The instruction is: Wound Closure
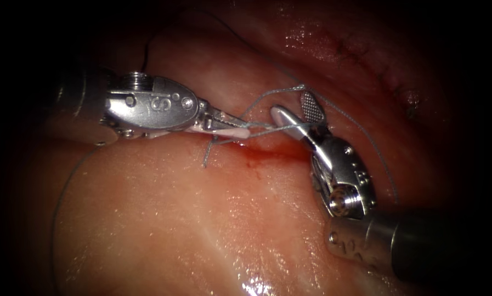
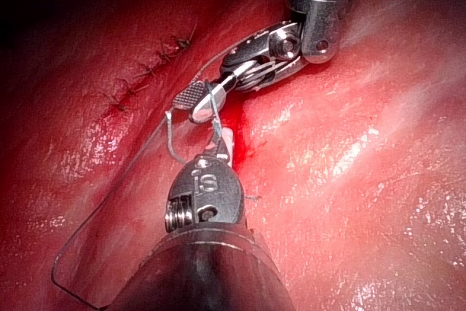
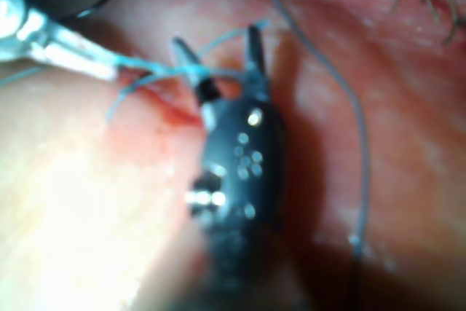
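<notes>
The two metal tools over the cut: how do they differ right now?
The left tool has its jaws shut on the thread just above the cut; the right tool has its jaws spread open, with thread running between them. The left tool lies nearly level, reaching in from the left; the right tool points up from lower right. Both are shiny, small and wristed.

Bench-top surgical training setup. A slab of pale, glistening tissue (image 1: 163, 219) serves as the working field. Red fluid (image 1: 256, 159) marks an open cut in the tissue, and a finished row of dark stitches (image 2: 149, 74) lies beyond that cut. Two metal wristed tools, the left tool (image 1: 232, 125) and the right tool (image 1: 296, 112), meet over the cut amid grey thread (image 1: 355, 123).
</notes>
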`<state>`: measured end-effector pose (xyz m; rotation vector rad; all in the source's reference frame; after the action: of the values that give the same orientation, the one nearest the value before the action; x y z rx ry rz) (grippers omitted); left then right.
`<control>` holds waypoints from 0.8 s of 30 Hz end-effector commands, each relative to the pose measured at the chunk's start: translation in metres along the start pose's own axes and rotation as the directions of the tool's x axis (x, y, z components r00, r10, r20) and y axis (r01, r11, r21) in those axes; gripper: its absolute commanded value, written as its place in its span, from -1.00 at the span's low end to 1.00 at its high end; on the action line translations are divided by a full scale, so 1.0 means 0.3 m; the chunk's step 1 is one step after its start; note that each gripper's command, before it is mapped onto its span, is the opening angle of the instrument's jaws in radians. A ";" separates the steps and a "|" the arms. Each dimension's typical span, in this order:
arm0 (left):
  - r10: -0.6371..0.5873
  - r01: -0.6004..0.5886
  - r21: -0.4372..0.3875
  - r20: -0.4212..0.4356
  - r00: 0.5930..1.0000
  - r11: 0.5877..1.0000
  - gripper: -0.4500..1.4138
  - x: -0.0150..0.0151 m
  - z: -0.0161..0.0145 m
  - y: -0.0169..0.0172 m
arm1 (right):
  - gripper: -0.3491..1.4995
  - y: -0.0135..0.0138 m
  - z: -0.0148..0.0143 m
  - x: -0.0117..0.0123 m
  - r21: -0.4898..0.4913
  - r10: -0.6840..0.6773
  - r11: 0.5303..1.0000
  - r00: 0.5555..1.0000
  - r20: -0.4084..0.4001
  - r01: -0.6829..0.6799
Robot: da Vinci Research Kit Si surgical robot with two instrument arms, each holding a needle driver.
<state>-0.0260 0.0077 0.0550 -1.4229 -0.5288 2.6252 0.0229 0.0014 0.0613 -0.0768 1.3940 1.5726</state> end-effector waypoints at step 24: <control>0.005 -0.005 -0.031 -0.007 1.000 1.000 -1.00 0.001 0.001 0.004 | 0.38 0.0123 0.0143 -0.0050 0.117 -0.150 0.986 0.925 0.348 0.116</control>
<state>-0.0259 0.0072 0.0539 -1.4427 -0.5651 2.6282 0.0227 0.0047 0.0656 0.1571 1.1455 1.3261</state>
